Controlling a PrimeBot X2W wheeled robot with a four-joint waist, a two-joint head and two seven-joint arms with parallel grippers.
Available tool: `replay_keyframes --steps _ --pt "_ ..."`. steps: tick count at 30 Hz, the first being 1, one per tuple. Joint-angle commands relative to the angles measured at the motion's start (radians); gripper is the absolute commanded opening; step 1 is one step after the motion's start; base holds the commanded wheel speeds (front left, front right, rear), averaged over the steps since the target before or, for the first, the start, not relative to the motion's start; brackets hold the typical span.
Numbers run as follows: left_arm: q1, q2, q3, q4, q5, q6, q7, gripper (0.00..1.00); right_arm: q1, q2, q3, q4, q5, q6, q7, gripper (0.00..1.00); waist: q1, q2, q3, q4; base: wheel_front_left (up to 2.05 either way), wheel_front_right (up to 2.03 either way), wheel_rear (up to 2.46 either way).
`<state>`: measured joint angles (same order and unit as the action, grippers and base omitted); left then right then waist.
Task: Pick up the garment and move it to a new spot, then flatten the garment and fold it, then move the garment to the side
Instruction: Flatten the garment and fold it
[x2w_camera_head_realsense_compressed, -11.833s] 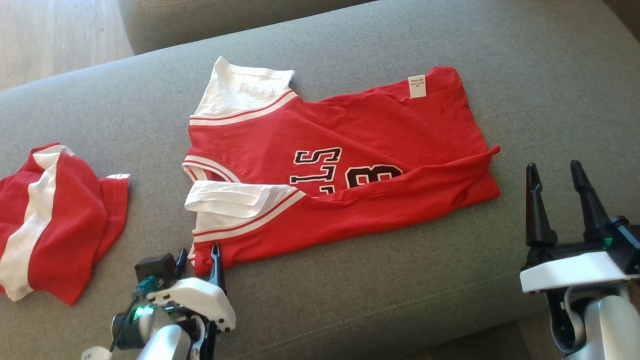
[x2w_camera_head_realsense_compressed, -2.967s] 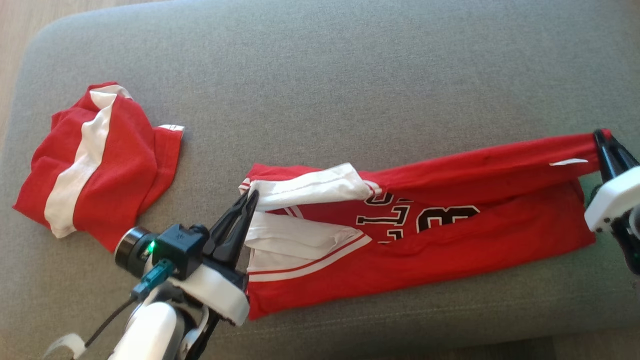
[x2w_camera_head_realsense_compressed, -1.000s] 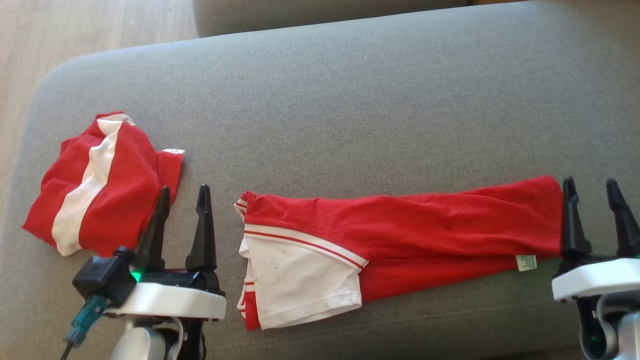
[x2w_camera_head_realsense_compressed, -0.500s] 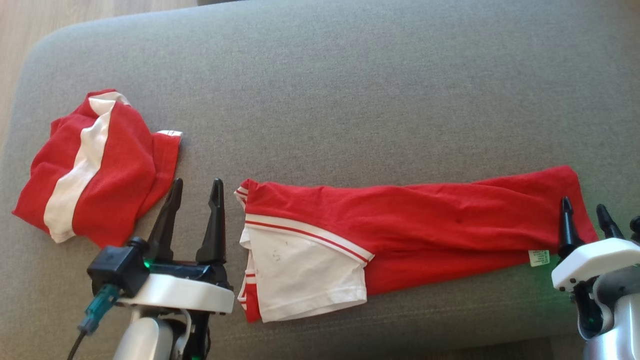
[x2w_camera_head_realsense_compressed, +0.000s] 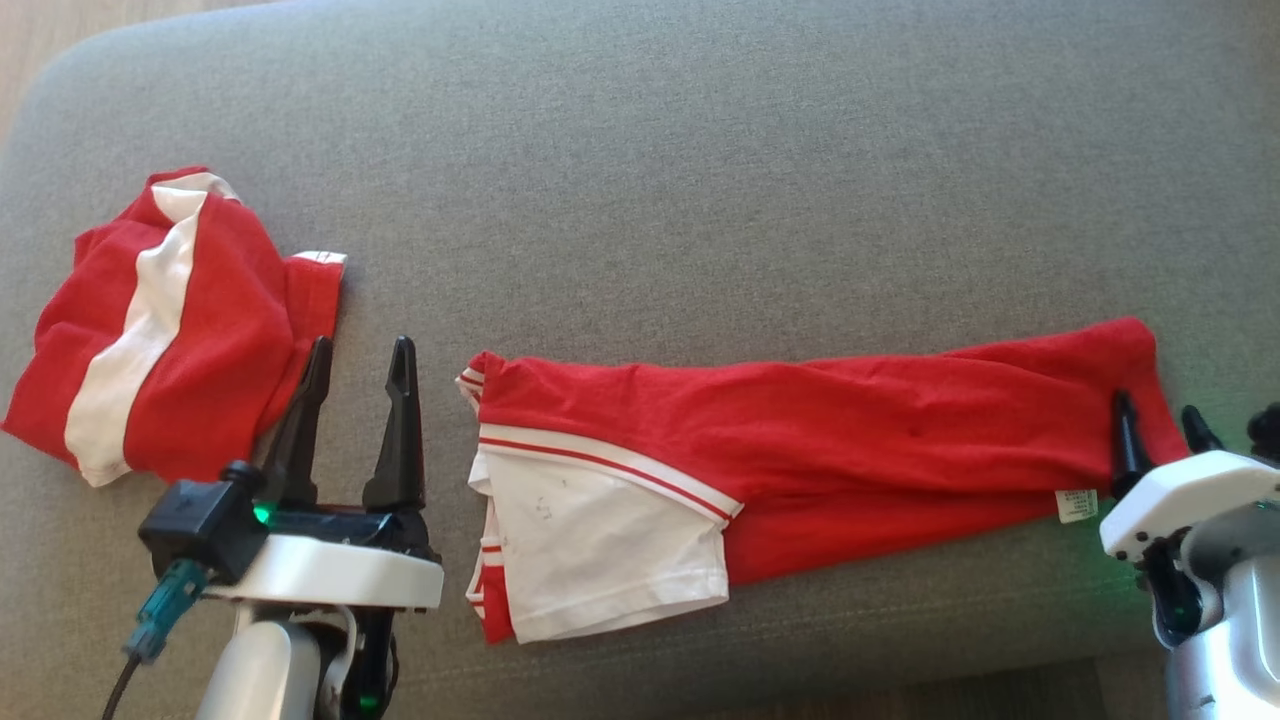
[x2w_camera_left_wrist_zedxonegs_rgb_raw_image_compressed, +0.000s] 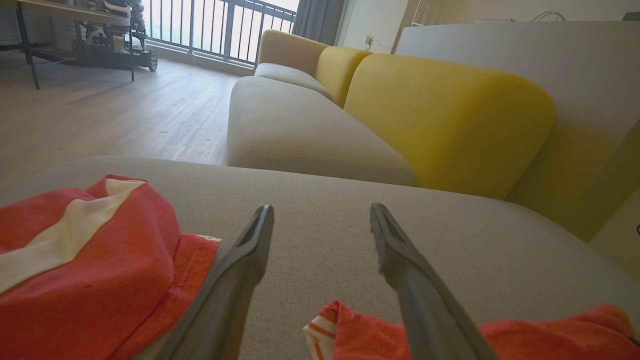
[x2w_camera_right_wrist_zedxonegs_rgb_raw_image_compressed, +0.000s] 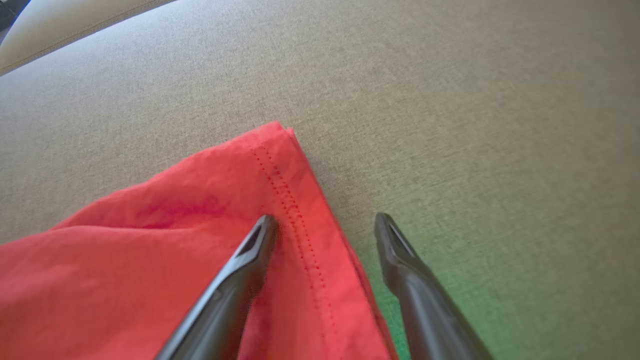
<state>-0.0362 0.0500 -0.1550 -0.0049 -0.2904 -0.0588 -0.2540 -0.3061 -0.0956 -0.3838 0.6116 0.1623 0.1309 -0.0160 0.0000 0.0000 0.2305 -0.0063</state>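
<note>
Two garments (x2w_camera_head_realsense_compressed: 850, 430) (x2w_camera_head_realsense_compressed: 200, 330) — two pincers (x2w_camera_head_realsense_compressed: 361, 350) (x2w_camera_head_realsense_compressed: 1156, 405)

The white label (x2w_camera_head_realsense_compressed: 1077, 505) at the garment's (x2w_camera_head_realsense_compressed: 850, 440) lower edge carries print too small to read. In the head view the right end effector (x2w_camera_head_realsense_compressed: 1155, 405) sits mostly behind its own white housing, fingertips poking above, its arm cut by the corner. In the right wrist view the garment runs off the left and bottom edges.

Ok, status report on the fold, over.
Left gripper open, free. Right gripper open, straddling shirt hem. Shirt folded lengthwise on sofa. Second garment close beside left gripper.
</note>
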Motion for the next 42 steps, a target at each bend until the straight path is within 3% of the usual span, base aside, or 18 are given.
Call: replay_keyframes --steps 1,7,8,10,16,20,24,28,31,36,42 --pt "-0.038 0.0 0.034 -0.037 0.011 -0.006 -0.008 1.0 -0.036 -0.021 0.036 -0.008 0.011 0.0 -0.003 1.0 0.0 0.0 0.003 -0.002 0.0 0.0 0.0" --pt "-0.042 0.0 0.033 -0.032 0.014 -0.01 -0.008 1.0 -0.053 -0.032 0.102 0.047 0.059 0.0 0.015 1.0 0.0 0.0 0.005 -0.001 0.0 0.0 0.0" --pt "-0.042 0.0 0.033 -0.031 0.013 -0.01 -0.008 1.0 -0.053 -0.035 0.116 0.055 0.072 0.0 0.02 0.89 0.0 0.0 0.004 0.0 0.0 0.0 0.0" --pt "-0.043 0.0 0.035 -0.029 0.012 -0.009 -0.008 1.0 -0.051 -0.037 0.135 0.07 0.105 0.0 0.03 0.01 0.0 0.0 0.0 0.001 0.0 0.0 0.0" --pt "-0.039 0.0 0.039 -0.022 0.009 -0.006 -0.008 1.0 -0.045 -0.069 0.172 0.078 0.145 0.0 0.028 0.0 0.0 0.0 -0.012 -0.002 0.0 0.0 0.0" --pt "-0.036 0.0 0.032 -0.021 0.009 -0.003 -0.008 1.0 -0.057 -0.119 0.144 0.081 0.125 0.0 0.009 0.0 0.0 0.0 -0.024 -0.006 0.0 0.0 0.0" --pt "-0.034 0.0 0.022 -0.022 0.001 0.003 -0.008 1.0 -0.084 -0.176 0.07 0.09 0.05 0.0 -0.005 0.0 0.0 0.0 -0.035 -0.005 0.0 0.0 0.0" --pt "-0.032 0.0 0.014 -0.022 -0.01 0.01 -0.008 1.0 -0.113 -0.213 -0.076 0.105 -0.101 0.0 -0.014 0.0 0.0 0.0 -0.048 -0.001 0.0 0.0 0.0" --pt "-0.028 0.0 0.01 -0.019 -0.019 0.018 -0.008 1.0 -0.131 -0.176 -0.105 0.1 -0.152 0.0 0.005 0.0 0.0 0.0 -0.064 0.003 0.0 0.0 0.0" --pt "-0.01 0.0 0.005 -0.015 -0.03 0.031 -0.008 1.0 -0.12 -0.13 -0.037 0.046 -0.161 0.0 0.057 0.0 0.0 0.0 -0.098 -0.003 0.0 0.0 0.0" --pt "0.01 0.0 -0.006 -0.012 -0.045 0.047 -0.008 1.0 -0.085 -0.062 0.076 -0.13 -0.039 0.0 0.162 0.0 0.0 0.0 -0.141 -0.014 0.0 0.0 0.0"
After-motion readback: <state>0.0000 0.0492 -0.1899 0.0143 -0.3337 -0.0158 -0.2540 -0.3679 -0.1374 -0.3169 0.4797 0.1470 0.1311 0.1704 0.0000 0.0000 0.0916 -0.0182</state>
